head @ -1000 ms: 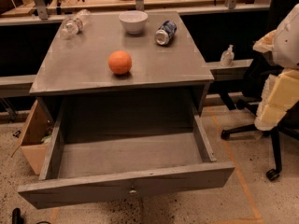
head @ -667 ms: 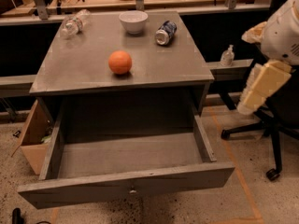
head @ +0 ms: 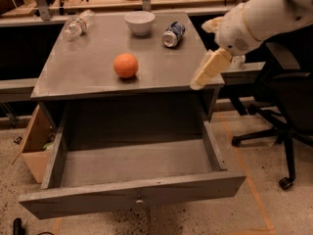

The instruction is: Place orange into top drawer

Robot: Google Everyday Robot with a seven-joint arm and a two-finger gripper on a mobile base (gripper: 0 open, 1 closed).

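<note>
The orange (head: pixel 125 65) sits on the grey cabinet top (head: pixel 88 75), near its middle. The top drawer (head: pixel 132 195) is pulled wide open below it, with a small metal knob (head: pixel 139 200) on its front panel and nothing inside. My gripper (head: pixel 204 73) hangs from the white arm (head: pixel 259 18) that reaches in from the upper right. It is over the right edge of the cabinet top, well to the right of the orange and apart from it.
A white bowl (head: pixel 139 22), a tipped soda can (head: pixel 173 34) and a lying plastic bottle (head: pixel 77 25) are at the back of the cabinet top. A cardboard box (head: pixel 35 141) stands at the left, a black office chair (head: pixel 283 106) at the right.
The arm has swung left from the far right edge of the view, bringing the gripper to the cabinet's right edge. The orange and drawer have not moved.
</note>
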